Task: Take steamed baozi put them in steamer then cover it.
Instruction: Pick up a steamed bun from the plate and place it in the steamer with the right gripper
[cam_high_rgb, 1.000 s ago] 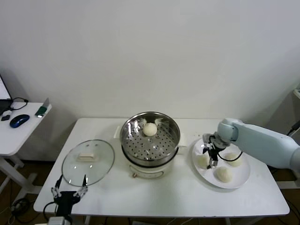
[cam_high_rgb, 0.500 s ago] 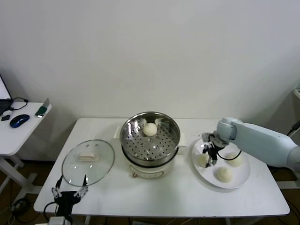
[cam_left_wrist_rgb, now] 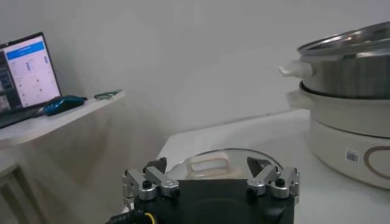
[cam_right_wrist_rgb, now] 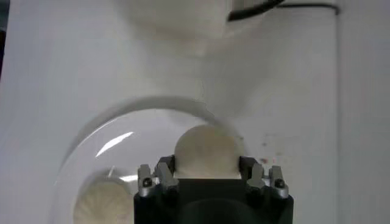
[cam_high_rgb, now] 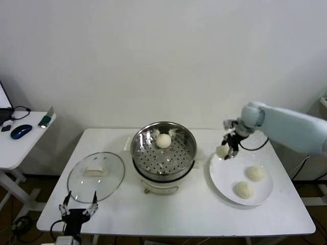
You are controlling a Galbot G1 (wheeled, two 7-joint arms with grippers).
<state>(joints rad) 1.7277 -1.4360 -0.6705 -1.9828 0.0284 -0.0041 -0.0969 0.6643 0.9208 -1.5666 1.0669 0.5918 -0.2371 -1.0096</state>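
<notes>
Head and rt wrist views show fingers (cam_right_wrist_rgb: 250,167) pinching baozi (cam_right_wrist_rgb: 207,152) above plate (cam_right_wrist_rgb: 79,158).

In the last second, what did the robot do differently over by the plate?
The right tool, shut on a baozi, lifted it off the white plate toward the steamer. Two buns stayed on the plate, one in the steamer; the cover and left tool didn't move.
</notes>
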